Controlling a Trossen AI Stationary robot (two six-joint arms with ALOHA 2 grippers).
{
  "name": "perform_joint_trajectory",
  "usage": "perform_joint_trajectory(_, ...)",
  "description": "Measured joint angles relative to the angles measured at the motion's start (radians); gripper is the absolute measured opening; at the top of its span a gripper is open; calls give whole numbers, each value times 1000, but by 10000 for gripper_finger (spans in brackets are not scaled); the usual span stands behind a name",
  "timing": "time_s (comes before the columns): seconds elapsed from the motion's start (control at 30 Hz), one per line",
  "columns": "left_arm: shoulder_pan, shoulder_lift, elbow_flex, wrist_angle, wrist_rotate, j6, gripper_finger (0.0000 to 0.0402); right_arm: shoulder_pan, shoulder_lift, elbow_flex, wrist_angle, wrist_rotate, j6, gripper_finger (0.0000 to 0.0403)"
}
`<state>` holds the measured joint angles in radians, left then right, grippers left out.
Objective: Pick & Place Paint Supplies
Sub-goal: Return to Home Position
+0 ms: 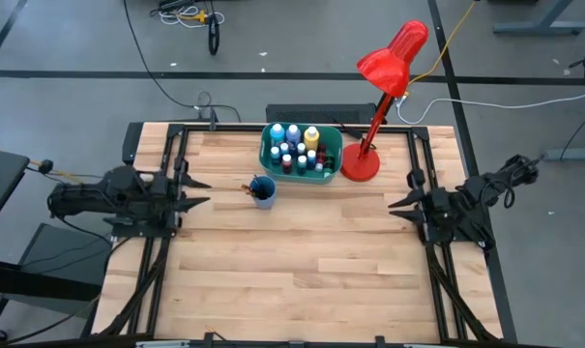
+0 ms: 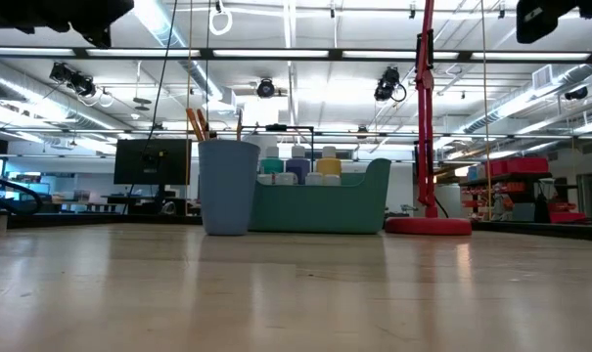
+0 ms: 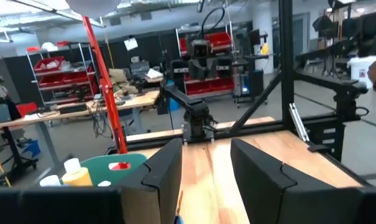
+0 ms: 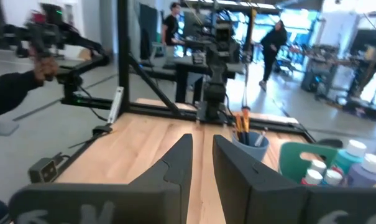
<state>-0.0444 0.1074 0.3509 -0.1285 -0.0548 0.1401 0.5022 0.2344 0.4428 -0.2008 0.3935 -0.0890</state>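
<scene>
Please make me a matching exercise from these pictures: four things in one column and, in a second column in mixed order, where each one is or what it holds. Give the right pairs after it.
Column one
1. blue cup
2. teal tub
3. red desk lamp
4. left gripper

Column two
A. holds the paint bottles
B. open and empty, over the left side of the table
C. holds the paintbrushes
D. stands beside the tub, on its right in the high view

Pairs: 1-C; 2-A; 3-D; 4-B
</scene>
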Motion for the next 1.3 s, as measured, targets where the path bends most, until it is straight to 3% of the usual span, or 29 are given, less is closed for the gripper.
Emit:
perform_joint_trajectory(0.2, 0, -106, -130, 79, -22, 6, 146, 0, -93, -46, 1, -64, -31, 66)
perform_joint_trajectory(0.4, 0, -104, -290, 315, -71, 38, 146, 0, -166, -81, -18, -72, -44, 66)
perform_joint_trajectory(0.5, 0, -105, -342, 341, -115, 34, 146, 0, -203, -107, -18, -72, -50, 66)
perform_joint_trajectory(0.73, 0, -104, -341, 343, -116, -6, 146, 0, -235, -149, -15, -76, -50, 66)
perform_joint_trajectory(0.93, 0, -101, -341, 291, -155, -102, 146, 0, -235, -202, 27, -162, -23, 66)
perform_joint_trajectory(1.3, 0, -101, -341, 300, -155, -88, 146, 0, -235, -324, 166, -202, -17, 66)
